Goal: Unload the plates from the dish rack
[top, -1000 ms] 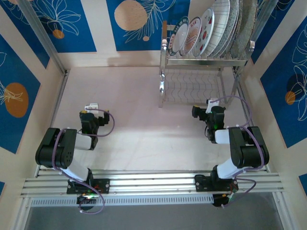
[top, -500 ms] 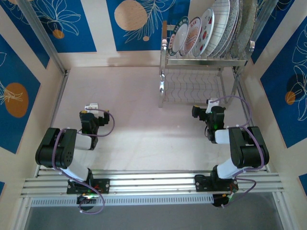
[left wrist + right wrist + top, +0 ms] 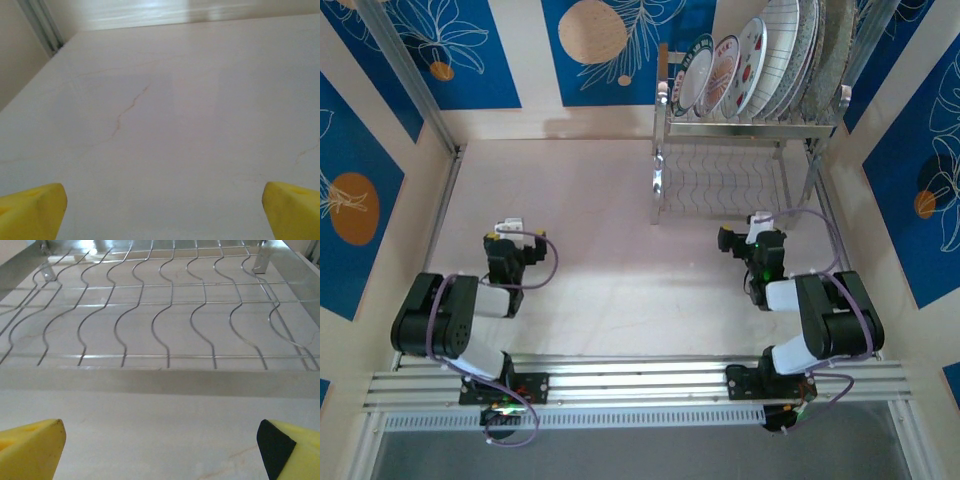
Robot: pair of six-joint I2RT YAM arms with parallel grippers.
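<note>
Hovering low, left gripper and right gripper gape empty; the right should rise squarely to the plates atop the dish rack.

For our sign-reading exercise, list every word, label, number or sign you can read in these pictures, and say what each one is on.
No word, number or sign can be read in any view.
Marks on the small dark-rimmed plate, at the left end of the dish rack: too small to read.
</note>
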